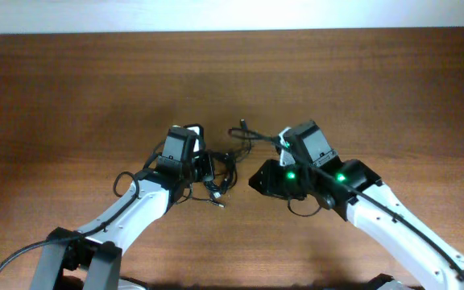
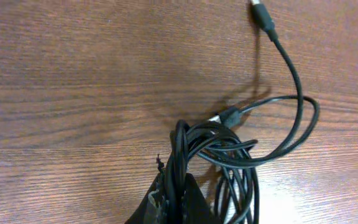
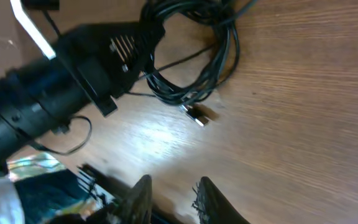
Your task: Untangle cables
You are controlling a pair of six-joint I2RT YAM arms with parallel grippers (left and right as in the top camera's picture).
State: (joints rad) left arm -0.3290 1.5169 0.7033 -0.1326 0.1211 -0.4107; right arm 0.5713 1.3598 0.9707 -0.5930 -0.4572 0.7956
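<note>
The cables [image 1: 222, 171] are thin black cords bunched in loose loops at the table's middle. One cord runs back to a plug end [image 1: 241, 125]. My left gripper [image 1: 203, 166] is shut on several strands of the bundle; in the left wrist view the strands [image 2: 229, 152] pass between its fingers [image 2: 178, 190], and a cord loops up to a plug [image 2: 263, 17]. My right gripper [image 1: 254, 182] is open and empty, just right of the bundle. In the right wrist view its fingers [image 3: 173, 190] stand apart over bare wood, with the bundle [image 3: 213, 59] and a metal plug [image 3: 196, 116] ahead.
The brown wooden table [image 1: 393, 89] extends on all sides. The left arm's black wrist body [image 3: 73, 71] fills the upper left of the right wrist view. Thicker robot cables hang near both arms [image 1: 127, 181]. The table's far edge runs along the top.
</note>
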